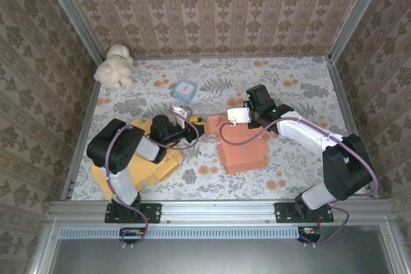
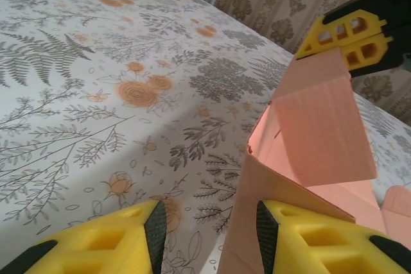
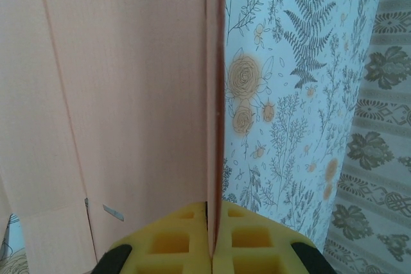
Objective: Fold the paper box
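The paper box [image 1: 243,147] is salmon pink and stands half assembled in the middle of the table. One tall flap [image 2: 324,120] stands upright. My right gripper [image 3: 214,213] is shut on the edge of that flap [image 3: 128,94]; in the left wrist view its yellow fingers [image 2: 347,33] clamp the flap's top. It reaches the box's far side [image 1: 236,119]. My left gripper [image 2: 209,222] is open at the box's left side [image 1: 194,126]. The box's near wall [image 2: 257,184] rises between its fingers, close to the right pad [image 2: 266,229], with a wide gap to the left pad.
A flat yellow sheet [image 1: 160,166] lies under the left arm near the front left. A white plush toy [image 1: 114,65] sits in the back left corner, and a small blue-rimmed container [image 1: 184,89] lies behind the box. Wallpapered walls with metal posts surround the floral table [image 1: 295,88].
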